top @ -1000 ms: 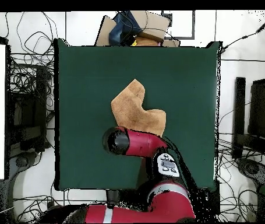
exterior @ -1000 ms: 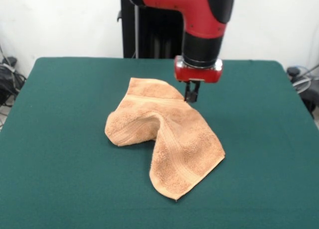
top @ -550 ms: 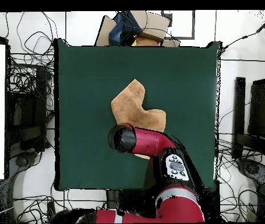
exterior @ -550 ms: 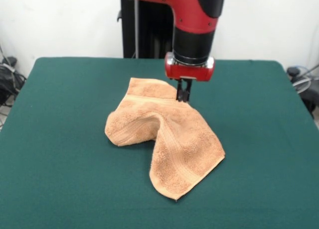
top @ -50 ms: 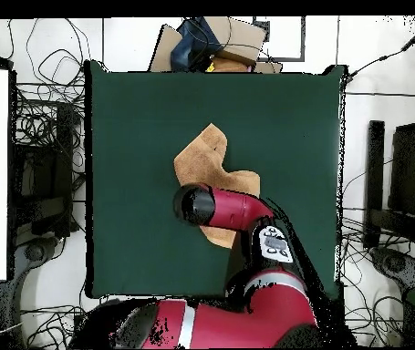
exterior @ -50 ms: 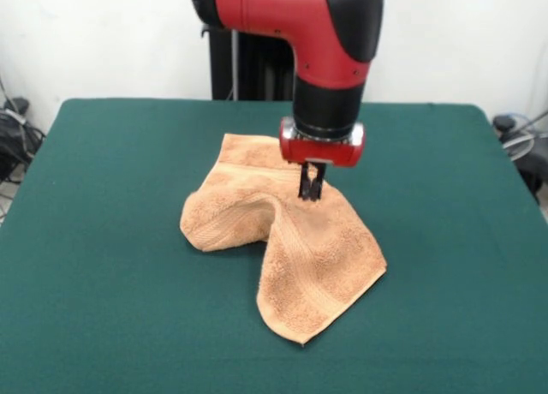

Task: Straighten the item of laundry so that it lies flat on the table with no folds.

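At table centre, we see the light orange-tan terry towel point(exterior @ -50 ms: 282, 240) lying folded on the dark green felt table point(exterior @ -50 ms: 103, 265). The red-and-black arm's gripper point(exterior @ -50 ms: 309, 191), narrow-fingered, hovers at the towel's 12 o'clock fold; we judge a grasp comes next.

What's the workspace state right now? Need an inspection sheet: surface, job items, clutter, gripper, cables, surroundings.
Surface: table, dark green cloth.
Job items: towel, orange-tan, crumpled with a raised fold, not flat.
Clutter: nothing seen on the table.
Gripper: gripper low over the towel's far part; open or shut cannot be told.
Cables: tangled cables on the floor beside the table.
Surroundings: white wall behind; cardboard box past one table edge.
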You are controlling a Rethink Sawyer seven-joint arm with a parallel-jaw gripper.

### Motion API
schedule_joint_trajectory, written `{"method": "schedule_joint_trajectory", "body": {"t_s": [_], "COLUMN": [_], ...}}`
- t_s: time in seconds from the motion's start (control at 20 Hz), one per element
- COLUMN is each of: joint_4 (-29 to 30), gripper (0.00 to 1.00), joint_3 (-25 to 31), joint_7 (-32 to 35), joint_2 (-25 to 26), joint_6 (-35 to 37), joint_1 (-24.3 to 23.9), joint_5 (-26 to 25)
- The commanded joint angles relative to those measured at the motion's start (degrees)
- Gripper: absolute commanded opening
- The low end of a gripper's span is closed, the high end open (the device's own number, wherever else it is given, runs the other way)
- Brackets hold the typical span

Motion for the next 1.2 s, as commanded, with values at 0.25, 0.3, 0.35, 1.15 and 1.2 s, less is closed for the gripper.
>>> {"method": "schedule_joint_trajectory", "body": {"t_s": [0.25,0.3,0.35,1.15,1.2], "joint_4": [-10.4,-10.5,-10.8,-10.6,-10.1], "gripper": [0.0,0.0,0.0,0.0,0.0], "joint_3": [3.1,2.9,2.8,1.4,1.5], "joint_7": [4.0,4.3,4.4,9.0,9.5], "joint_2": [8.6,8.6,8.6,7.5,7.4], "joint_6": [3.3,3.4,3.7,5.3,5.1], "joint_1": [-1.0,-0.8,-0.7,3.4,3.7], "joint_5": [-0.3,-0.3,-0.3,0.2,0.5]}}
